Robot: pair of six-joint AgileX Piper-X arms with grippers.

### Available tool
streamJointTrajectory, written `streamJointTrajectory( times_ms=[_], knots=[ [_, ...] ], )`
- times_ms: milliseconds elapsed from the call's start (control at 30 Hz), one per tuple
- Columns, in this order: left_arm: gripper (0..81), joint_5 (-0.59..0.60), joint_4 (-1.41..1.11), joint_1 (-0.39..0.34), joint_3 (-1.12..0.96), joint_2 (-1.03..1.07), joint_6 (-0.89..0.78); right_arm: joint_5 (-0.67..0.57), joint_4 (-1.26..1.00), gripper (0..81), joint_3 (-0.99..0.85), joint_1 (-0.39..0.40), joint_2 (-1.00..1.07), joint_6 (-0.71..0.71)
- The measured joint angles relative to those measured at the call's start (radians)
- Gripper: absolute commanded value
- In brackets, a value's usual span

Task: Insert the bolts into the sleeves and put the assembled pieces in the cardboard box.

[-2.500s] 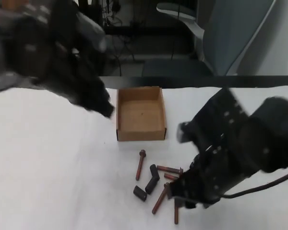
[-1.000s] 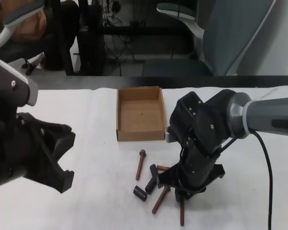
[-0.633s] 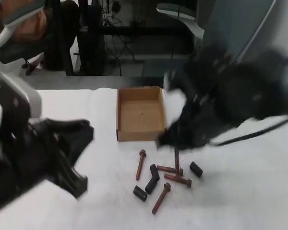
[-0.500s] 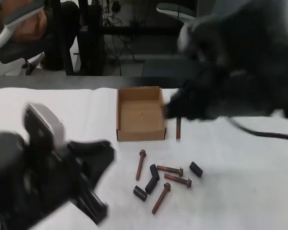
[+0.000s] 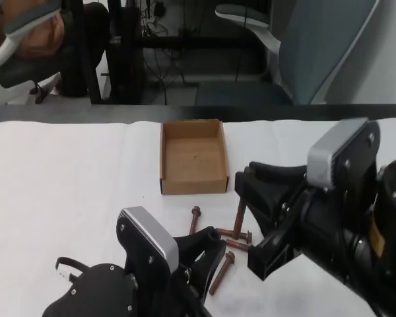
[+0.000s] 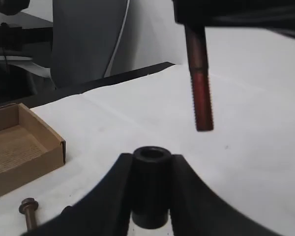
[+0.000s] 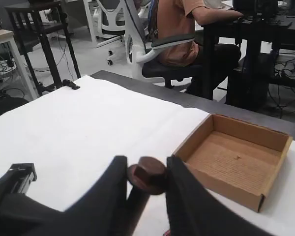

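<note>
My left gripper (image 6: pixel 151 162) is clamped on a sleeve (image 6: pixel 150 196). The black tube stands upright between the two fingers (image 6: pixel 119 184), its open mouth facing up and its rim level with the fingertips. In the high view this arm sits low at the near edge of the bench, with its gripper reaching towards the middle.

My right gripper (image 7: pixel 146 167) pinches a bolt (image 7: pixel 146 176) just under the head, one finger on either side of the shank. Seen from the left wrist, the bolt hangs straight down with the threaded end lowest. Its tip is above the sleeve's mouth and a little off to one side. There is a gap between them, so the bolt is not in the sleeve and the two are not touching. In the high view the bolt stands upright in front of the right arm, between that arm and the box (image 5: pixel 193 188).

The box sits midway along the far edge of the white cloth (image 5: pixel 66 172), beyond both grippers, with its open top up. Several loose bolts (image 5: pixel 194 220) lie flat on the cloth between the box and the left arm, pointing different ways. I cannot tell from these views whether any sleeves lie among them, because the left arm covers that patch.
</note>
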Motion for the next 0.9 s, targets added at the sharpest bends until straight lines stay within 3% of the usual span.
streamJointTrajectory(
  times_ms=[433, 900],
  knots=[
    [1.8, -0.01, -0.037, 0.0, 0.0, 0.002, -0.031, -0.019, -0.16, 0.6, -0.021, 0.0, 0.157, -0.048],
    [1.8, -0.076, 0.001, 0.0, 0.0, 0.002, -0.007, -0.046, 0.017, 0.6, -0.141, 0.024, 0.161, -0.081]
  ],
)
